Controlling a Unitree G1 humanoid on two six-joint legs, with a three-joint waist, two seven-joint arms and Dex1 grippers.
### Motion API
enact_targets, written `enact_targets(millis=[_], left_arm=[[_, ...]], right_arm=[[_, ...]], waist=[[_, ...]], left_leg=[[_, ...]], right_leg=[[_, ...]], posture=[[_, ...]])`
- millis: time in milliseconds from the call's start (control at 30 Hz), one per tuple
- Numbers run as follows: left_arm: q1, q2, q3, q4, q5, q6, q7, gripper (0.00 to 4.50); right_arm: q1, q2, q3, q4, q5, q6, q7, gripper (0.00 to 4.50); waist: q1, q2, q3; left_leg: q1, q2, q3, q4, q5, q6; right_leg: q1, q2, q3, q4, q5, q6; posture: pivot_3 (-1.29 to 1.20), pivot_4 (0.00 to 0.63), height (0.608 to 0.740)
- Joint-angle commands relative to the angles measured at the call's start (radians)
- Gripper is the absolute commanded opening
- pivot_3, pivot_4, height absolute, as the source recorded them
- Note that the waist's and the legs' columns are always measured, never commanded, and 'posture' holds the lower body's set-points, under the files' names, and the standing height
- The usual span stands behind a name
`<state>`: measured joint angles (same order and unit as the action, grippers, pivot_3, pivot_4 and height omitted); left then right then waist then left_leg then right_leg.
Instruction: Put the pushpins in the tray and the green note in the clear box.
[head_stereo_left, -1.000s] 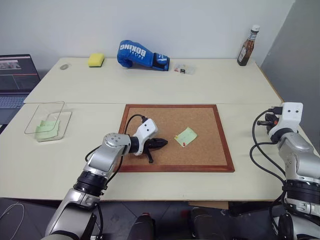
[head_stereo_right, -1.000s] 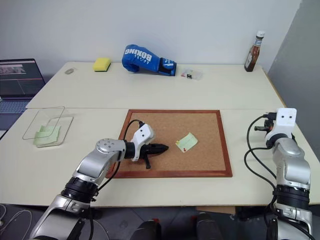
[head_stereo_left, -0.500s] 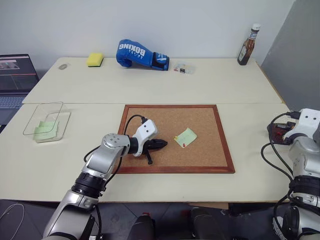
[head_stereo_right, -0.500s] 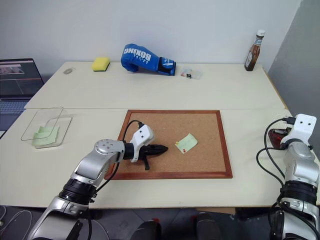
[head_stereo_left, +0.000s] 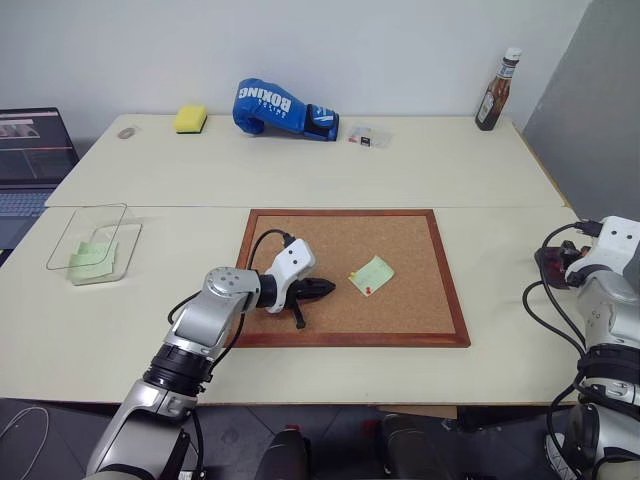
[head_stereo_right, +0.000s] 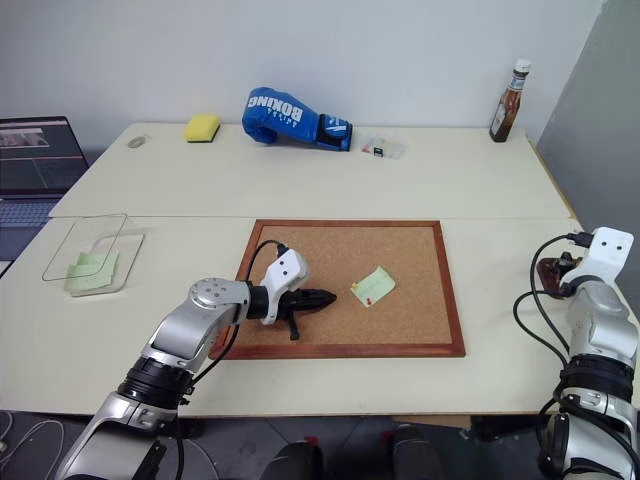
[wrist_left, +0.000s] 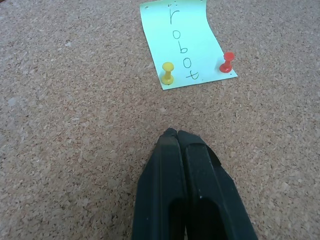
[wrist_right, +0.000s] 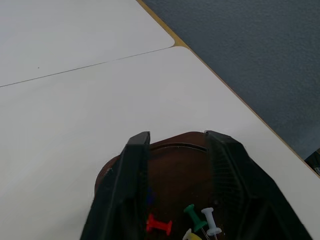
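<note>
The green note (wrist_left: 182, 45), with "robot" written on it, lies on the corkboard (head_stereo_left: 400, 300), held by a yellow pushpin (wrist_left: 168, 72) and a red pushpin (wrist_left: 227, 61). My left gripper (wrist_left: 173, 133) is shut and empty, its tips on the cork just short of the note. At the table's right edge my right gripper (wrist_right: 175, 136) stands open over the brown tray (wrist_right: 170, 170), where several pushpins lie, a red one (wrist_right: 159, 224) among them. The clear box (head_stereo_left: 90, 245) sits at the far left with pale green notes inside.
A blue boxing glove (head_stereo_left: 280, 108), a yellow sponge (head_stereo_left: 192, 119) and a small clear case (head_stereo_left: 366, 136) line the back of the table. A sauce bottle (head_stereo_left: 493, 95) stands at the back right. A laptop (head_stereo_left: 35, 150) sits off the left side.
My right arm has swung out to the right, towards the table's edge over the tray. The left arm and the note have not moved.
</note>
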<state>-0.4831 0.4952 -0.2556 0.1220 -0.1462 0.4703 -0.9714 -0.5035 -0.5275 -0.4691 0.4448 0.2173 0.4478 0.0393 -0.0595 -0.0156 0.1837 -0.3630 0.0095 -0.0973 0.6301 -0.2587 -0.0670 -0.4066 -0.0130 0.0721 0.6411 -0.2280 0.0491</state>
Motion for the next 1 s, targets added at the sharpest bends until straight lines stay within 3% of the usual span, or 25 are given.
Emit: enact_targets(millis=[33, 200, 400, 533, 700, 1000], left_arm=[[0.044, 0.002, -0.06, 0.039, 0.028, 0.041, -0.017, 0.0], [0.046, 0.002, -0.06, 0.037, 0.028, 0.041, -0.016, 0.0], [0.047, 0.005, -0.059, 0.037, 0.027, 0.045, -0.018, 0.0], [0.047, 0.008, -0.063, 0.037, 0.027, 0.052, -0.024, 0.0], [0.043, 0.01, -0.064, 0.039, 0.03, 0.062, -0.024, 0.0], [0.049, 0.014, -0.071, 0.026, 0.033, 0.068, -0.021, 0.0]], right_arm=[[-0.011, -0.02, -0.011, -0.024, 0.002, -0.022, -0.007, 2.73], [0.035, -0.018, 0.052, -0.173, 0.004, -0.06, 0.085, 3.72], [0.156, -0.037, 0.264, -0.535, 0.192, 0.057, 0.492, 3.72], [0.189, -0.055, 0.417, -0.674, 0.22, 0.066, 0.649, 3.72], [0.189, -0.024, 0.566, -0.692, 0.192, 0.036, 0.739, 3.72], [0.105, 0.103, 0.707, -0.499, 0.088, -0.08, 0.777, 3.72]], waist=[[0.0, 0.0, 0.0], [0.0, 0.0, 0.0], [-0.002, 0.001, 0.0], [-0.001, 0.001, 0.0], [0.0, -0.001, 0.0], [0.0, -0.002, 0.0]], left_leg=[[0.0, 0.0, 0.0, 0.0, 0.0, 0.0], [0.0, 0.0, 0.0, 0.0, 0.0, 0.0], [0.0, 0.0, -0.001, 0.0, 0.0, 0.0], [0.001, 0.0, -0.002, 0.0, 0.0, 0.0], [0.0, 0.0, -0.002, 0.0, 0.0, 0.0], [0.001, 0.001, -0.003, 0.0, 0.0, 0.0]], right_leg=[[0.0, 0.0, 0.0, 0.0, 0.0, 0.0], [0.0, 0.0, 0.0, 0.0, 0.0, 0.0], [0.0, 0.0, 0.0, 0.0, 0.0, 0.001], [0.0, 0.0, -0.002, 0.0, -0.001, -0.001], [0.0, 0.0, -0.002, 0.0, -0.001, -0.001], [-0.001, 0.0, -0.002, 0.0, -0.001, -0.001]], posture=[[0.0, 0.15, 0.74], [0.0, 0.15, 0.74], [0.0, 0.15, 0.74], [0.0, 0.15, 0.74], [0.0, 0.15, 0.74], [0.0, 0.15, 0.74]])
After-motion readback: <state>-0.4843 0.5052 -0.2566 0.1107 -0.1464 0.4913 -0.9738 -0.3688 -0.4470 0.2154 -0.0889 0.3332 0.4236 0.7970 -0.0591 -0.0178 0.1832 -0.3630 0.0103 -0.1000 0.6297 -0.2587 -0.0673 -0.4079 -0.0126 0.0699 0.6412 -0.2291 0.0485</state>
